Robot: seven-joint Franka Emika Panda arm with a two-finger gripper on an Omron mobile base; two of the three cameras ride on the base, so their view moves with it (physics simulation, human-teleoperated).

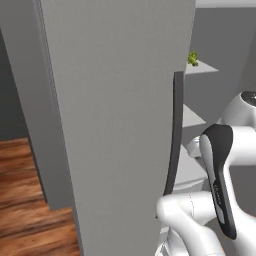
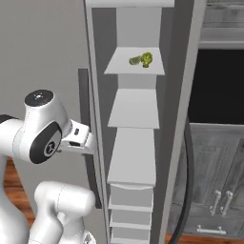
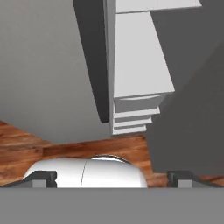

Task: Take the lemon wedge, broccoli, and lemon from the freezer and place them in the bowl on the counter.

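The freezer (image 2: 136, 107) stands open, and its flat grey door (image 1: 115, 125) with the dark curved handle (image 1: 175, 135) fills the left base view. The broccoli (image 2: 147, 59), a small green clump with a paler stem, lies on an upper inner shelf and peeks past the door edge as the broccoli (image 1: 192, 59). My gripper (image 3: 111, 178) is open with nothing between its fingertips; it looks down along the door (image 3: 43, 65) and the lower shelves (image 3: 135, 52), well below the broccoli. The lemon, lemon wedge, bowl and counter are out of view.
Dark wood-grain cabinets (image 2: 214, 162) and a black opening (image 2: 217, 86) stand right of the freezer. Pale drawers (image 2: 131, 209) sit at the freezer's bottom. Wooden floor (image 1: 25, 200) lies left of the door. My arm is close beside the door edge.
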